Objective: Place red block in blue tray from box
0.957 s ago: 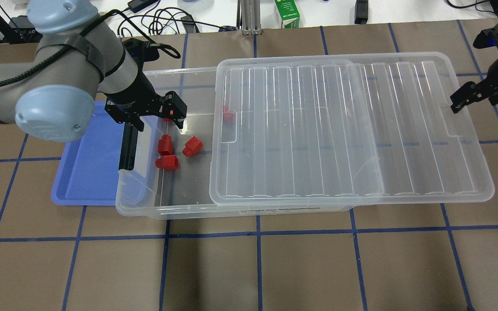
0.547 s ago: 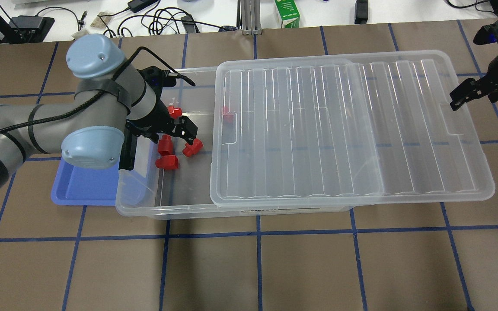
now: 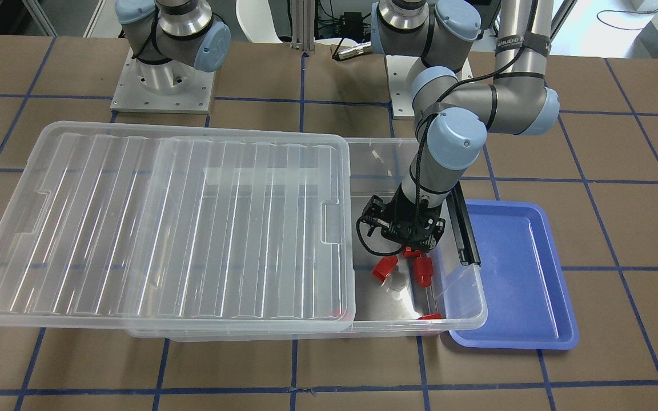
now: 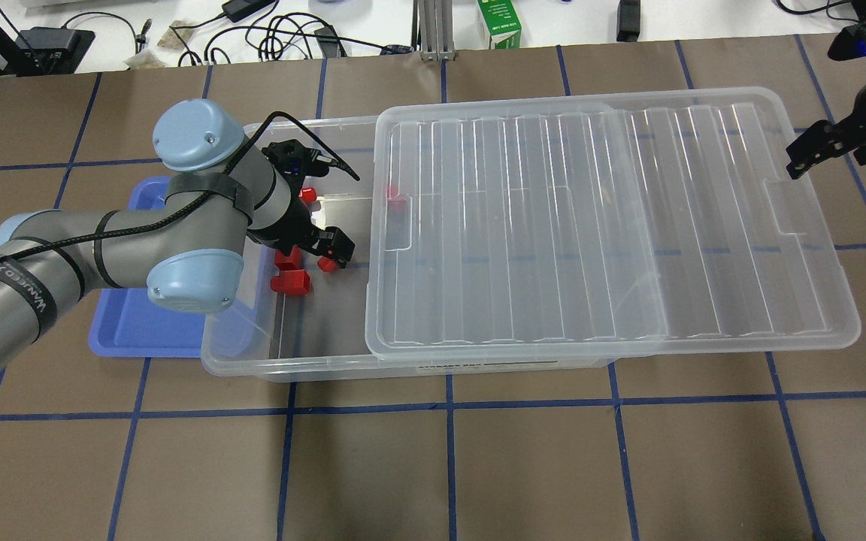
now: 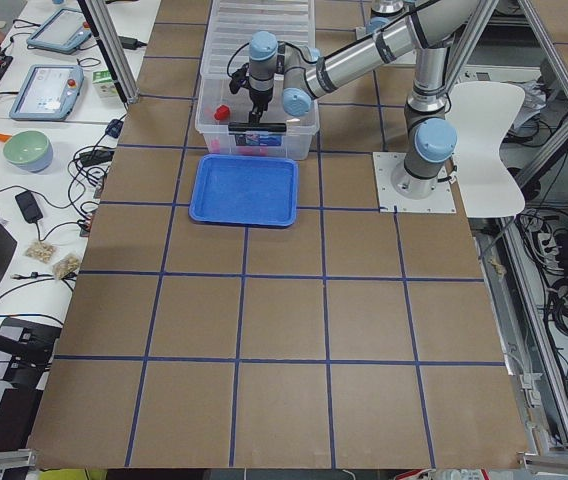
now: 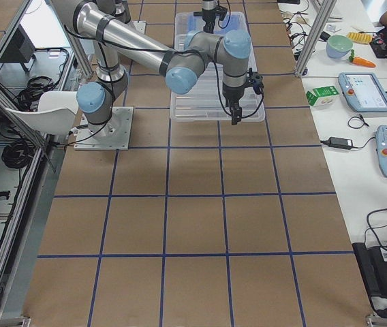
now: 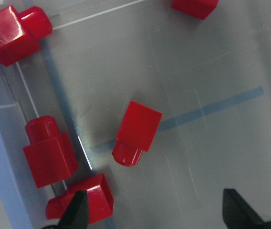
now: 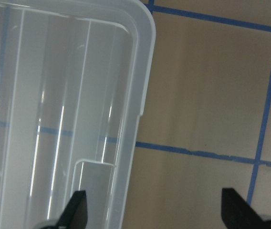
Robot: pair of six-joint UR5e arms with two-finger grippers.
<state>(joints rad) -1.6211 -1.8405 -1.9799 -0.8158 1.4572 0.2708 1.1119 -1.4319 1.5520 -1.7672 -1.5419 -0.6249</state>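
The left fingers (image 7: 76,214) were spread wide and empty over the red block (image 7: 136,131); a neighbouring block (image 7: 49,153) could be clipped if the descent were off-centre.

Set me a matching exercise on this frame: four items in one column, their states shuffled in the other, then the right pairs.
1 left pincer
2 right pincer
3 blue tray
4 lid

A slid aside, box end uncovered
B open, over red blocks in the box
C empty
D open, by the lid's corner

Pairs: 1-B, 2-D, 3-C, 4-A
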